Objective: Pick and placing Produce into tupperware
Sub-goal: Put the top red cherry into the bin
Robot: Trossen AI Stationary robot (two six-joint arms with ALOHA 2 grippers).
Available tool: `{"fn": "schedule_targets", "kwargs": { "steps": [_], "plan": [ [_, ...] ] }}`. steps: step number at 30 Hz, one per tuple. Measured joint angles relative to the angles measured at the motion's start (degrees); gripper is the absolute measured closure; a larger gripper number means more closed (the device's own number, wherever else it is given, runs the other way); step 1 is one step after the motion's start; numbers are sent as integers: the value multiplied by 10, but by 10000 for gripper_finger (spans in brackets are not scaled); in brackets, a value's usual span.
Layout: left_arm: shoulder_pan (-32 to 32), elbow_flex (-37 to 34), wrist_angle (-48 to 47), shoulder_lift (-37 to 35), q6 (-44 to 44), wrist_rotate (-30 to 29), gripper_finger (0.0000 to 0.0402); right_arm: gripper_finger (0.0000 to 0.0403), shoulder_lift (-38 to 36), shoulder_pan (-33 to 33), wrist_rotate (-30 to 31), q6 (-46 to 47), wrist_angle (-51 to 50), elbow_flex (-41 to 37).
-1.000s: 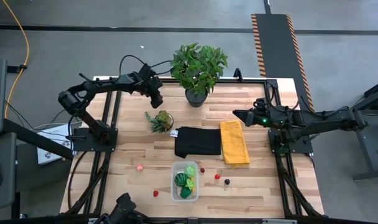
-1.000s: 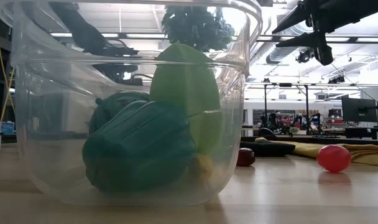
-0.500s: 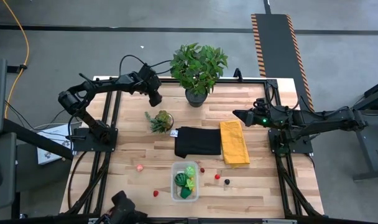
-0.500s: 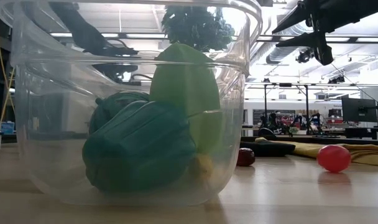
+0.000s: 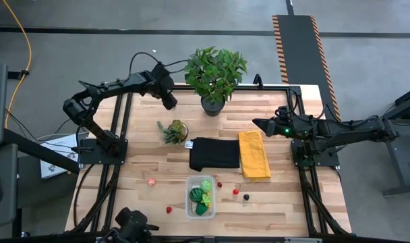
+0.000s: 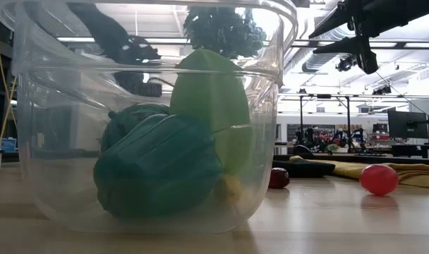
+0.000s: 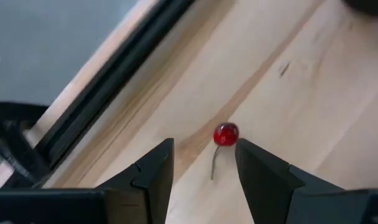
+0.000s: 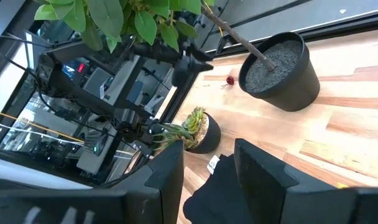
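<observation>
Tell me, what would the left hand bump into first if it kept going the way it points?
Probably the small red cherry with a thin stem. It lies on the wooden table just ahead of the open left hand, in line with the gap between its dark fingers. How far ahead is hard to judge.

My arms are dark, jointed tubes with black cables looping off them. A small green light glows by my right hand [image 5: 259, 125]; my left hand [image 7: 201, 168] has two angular black fingers.
</observation>
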Motion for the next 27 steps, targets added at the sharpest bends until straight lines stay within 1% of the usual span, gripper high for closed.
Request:
{"fn": "schedule_targets", "kwargs": {
  "steps": [6,9,13,18,23,27],
  "plan": [
    [0,44,-65,0,-152,0,240,269,0,0,0,-14,0,0],
    [0,47,-79,0,-209,0,240,269,0,0,-1,-15,0,0],
    [0,48,-86,3,-271,3,240,269,0,0,-22,-16,0,0],
    [0,48,-92,25,-303,4,240,269,0,0,-47,-29,8,0],
    [0,48,-108,54,-314,17,240,269,0,0,-50,-31,13,0],
    [0,51,-110,68,-321,17,241,269,0,0,-52,-31,13,0]
  ]
}}
